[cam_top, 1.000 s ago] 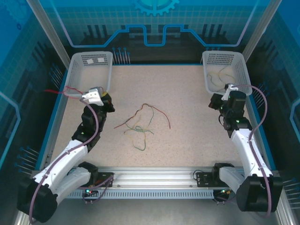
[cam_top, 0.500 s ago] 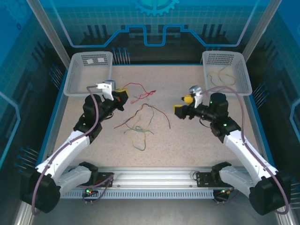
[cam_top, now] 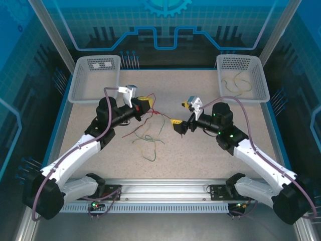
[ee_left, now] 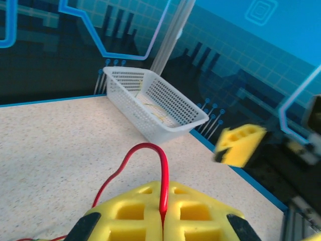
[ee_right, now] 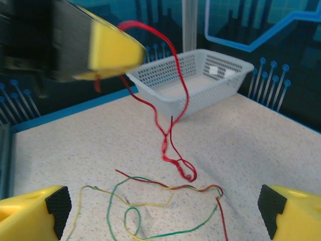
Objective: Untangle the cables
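Over the middle of the speckled table (cam_top: 200, 160), the left gripper (cam_top: 146, 101) is clamped fully closed on a red wire (ee_right: 176, 95). The wire arches up out of the yellow pads and hangs down above the tabletop. Its tangled lower end hangs clear of the rest of the cables (cam_top: 147, 136), a loose knot of red, green and yellow strands lying between the two arms. The right gripper (cam_top: 181, 113) faces the left one from just beside it, jaws spread wide and holding nothing, with the knot below and ahead of its fingers. A pale strand lies in the right basket (cam_top: 241, 75).

The main risk looks like the red wire's kinked lower end, which seems tangled up in itself. A pull from the left arm could drag this whole tangle along instead of freeing one wire. The wire is also very thin and could slide out of the pinch under tension. If the right jaws close low, they may trap several strands at once and tighten the knot. The two grippers are close enough that a careless reach could knock them together.
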Action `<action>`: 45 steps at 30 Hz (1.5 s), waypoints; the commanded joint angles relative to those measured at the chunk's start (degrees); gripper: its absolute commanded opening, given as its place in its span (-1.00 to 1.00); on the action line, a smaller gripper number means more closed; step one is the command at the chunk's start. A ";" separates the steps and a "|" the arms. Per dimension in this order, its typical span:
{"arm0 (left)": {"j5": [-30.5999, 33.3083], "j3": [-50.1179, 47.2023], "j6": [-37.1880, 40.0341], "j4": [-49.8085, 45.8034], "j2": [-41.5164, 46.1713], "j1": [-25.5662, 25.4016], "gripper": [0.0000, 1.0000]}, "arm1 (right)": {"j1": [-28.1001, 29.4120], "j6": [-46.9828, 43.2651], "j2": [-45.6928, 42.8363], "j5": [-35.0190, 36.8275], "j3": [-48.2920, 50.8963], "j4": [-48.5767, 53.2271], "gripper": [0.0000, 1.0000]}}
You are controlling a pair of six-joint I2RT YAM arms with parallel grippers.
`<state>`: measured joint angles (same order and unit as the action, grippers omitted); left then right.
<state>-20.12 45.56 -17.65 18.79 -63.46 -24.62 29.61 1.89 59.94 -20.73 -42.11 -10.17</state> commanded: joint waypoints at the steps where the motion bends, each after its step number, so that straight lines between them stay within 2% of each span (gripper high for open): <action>1: -4.04 3.27 1.33 1.88 -1.26 -1.31 -1.00 | 0.54 1.78 3.26 3.77 -2.61 -1.87 0.98; 5: -6.42 5.02 3.28 1.33 -2.78 -3.26 -1.00 | 0.45 3.11 8.69 0.49 -7.88 1.29 0.96; 10: -7.30 6.21 5.03 0.87 -3.96 -4.77 -1.00 | 0.16 5.85 11.83 0.61 -11.20 -0.15 0.93; 13: -7.43 6.14 5.05 1.34 -4.21 -5.20 -1.00 | -0.86 7.62 13.12 -1.88 -11.15 -2.92 0.68; 16: -7.75 5.90 5.08 2.02 -4.12 -5.69 -1.00 | -1.28 8.69 15.52 -3.13 -12.57 -2.63 0.52; 21: -6.82 4.90 5.32 3.35 -3.13 -5.88 -1.00 | -1.73 9.66 19.33 -6.29 -14.22 -2.85 -0.11; 22: -6.58 4.48 5.33 3.70 -2.88 -5.85 -1.00 | -1.81 9.91 19.95 -6.47 -14.51 -2.91 -0.34; 23: -6.22 4.17 5.49 3.99 -2.67 -5.87 -1.00 | -1.92 10.45 20.22 -6.15 -14.66 -3.03 -0.65; 25: -5.15 3.63 5.81 4.02 -2.17 -5.83 -1.00 | -2.54 12.45 20.78 -5.38 -15.18 -3.27 -0.92; 27: -2.79 2.59 6.22 4.61 -1.60 -5.88 -0.35 | -3.17 14.47 20.92 -4.18 -15.98 -2.66 -1.00; 29: 0.95 1.11 6.15 5.59 -0.66 -5.83 -0.32 | -3.63 15.85 20.76 -1.75 -16.80 -1.43 -1.00; 30: 3.49 0.16 5.86 6.31 0.08 -5.88 -0.11 | -3.81 16.69 20.35 -0.45 -17.07 -0.86 -1.00; 32: 9.15 -1.57 4.81 7.51 1.65 -5.88 0.50 | -4.10 18.58 19.28 2.30 -17.24 -0.33 -1.00; 35: 17.15 -4.61 3.21 8.74 4.77 -5.62 0.82 | -4.42 21.07 16.36 7.74 -15.97 -0.79 -1.00; 38: 21.32 -6.79 1.48 9.40 7.66 -5.60 0.82 | -4.57 23.85 12.59 13.01 -13.31 -2.42 -1.00; 41: 18.30 -6.85 -0.39 8.85 6.52 -5.56 0.75 | -4.65 26.35 9.69 12.10 -8.86 -10.04 -1.00; 45: 13.35 -4.45 -3.98 9.07 1.47 -5.67 0.64 | -4.13 28.23 7.97 10.37 -6.18 -13.53 -1.00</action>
<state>-4.58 39.46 -18.04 26.11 -59.29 -30.17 25.45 27.24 68.75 -10.70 -49.98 -18.13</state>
